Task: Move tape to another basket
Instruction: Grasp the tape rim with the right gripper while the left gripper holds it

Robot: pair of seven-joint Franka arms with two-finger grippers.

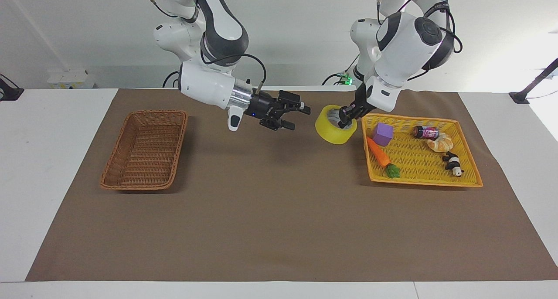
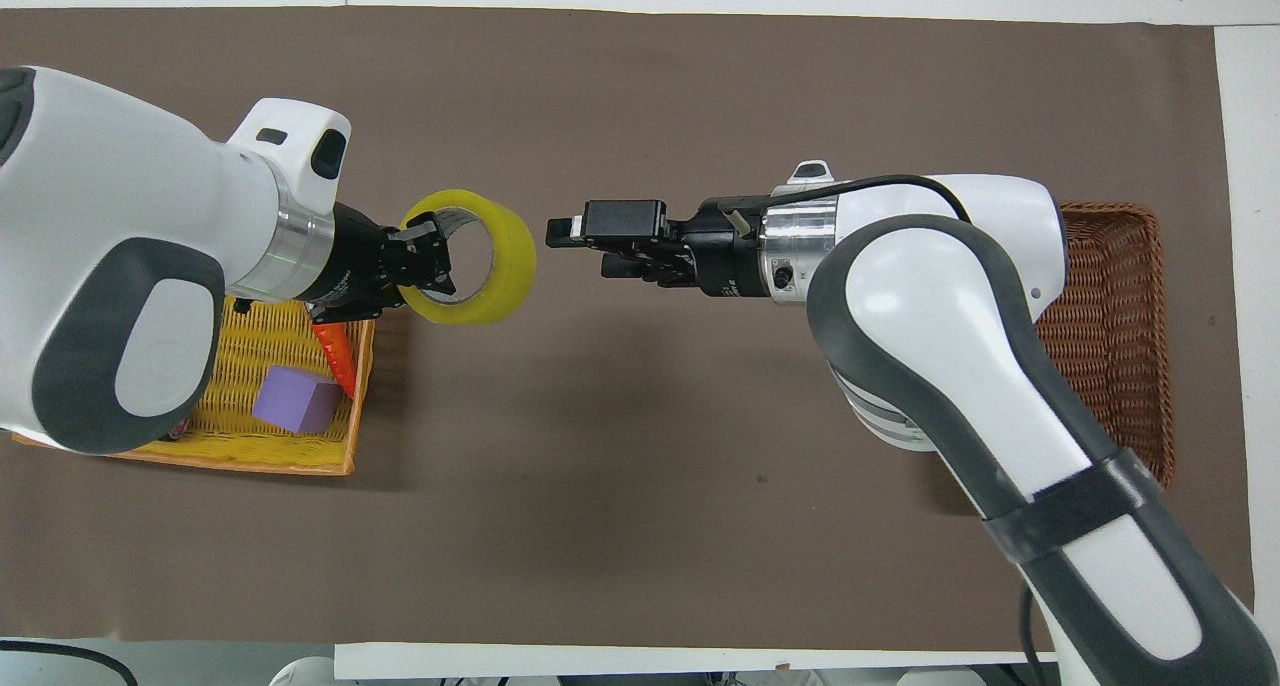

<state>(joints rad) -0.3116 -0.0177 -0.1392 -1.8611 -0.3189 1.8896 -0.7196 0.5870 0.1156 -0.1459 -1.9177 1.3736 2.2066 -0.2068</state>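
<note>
The yellow tape roll (image 1: 333, 127) (image 2: 500, 266) hangs in the air over the brown mat, just off the yellow tray's edge. My left gripper (image 1: 344, 118) (image 2: 425, 261) is shut on the roll's wall, with one finger inside the core. My right gripper (image 1: 298, 117) (image 2: 575, 248) is open and empty over the middle of the mat, pointing at the tape with a small gap between them. The brown wicker basket (image 1: 144, 151) (image 2: 1100, 306) stands empty at the right arm's end of the table.
The yellow-orange tray (image 1: 418, 159) (image 2: 260, 346) at the left arm's end holds a toy carrot (image 1: 379, 155) (image 2: 335, 351), a purple cube (image 1: 382, 134) (image 2: 293, 401), a small can (image 1: 426, 132), a bread piece (image 1: 440, 142) and a panda toy (image 1: 453, 163).
</note>
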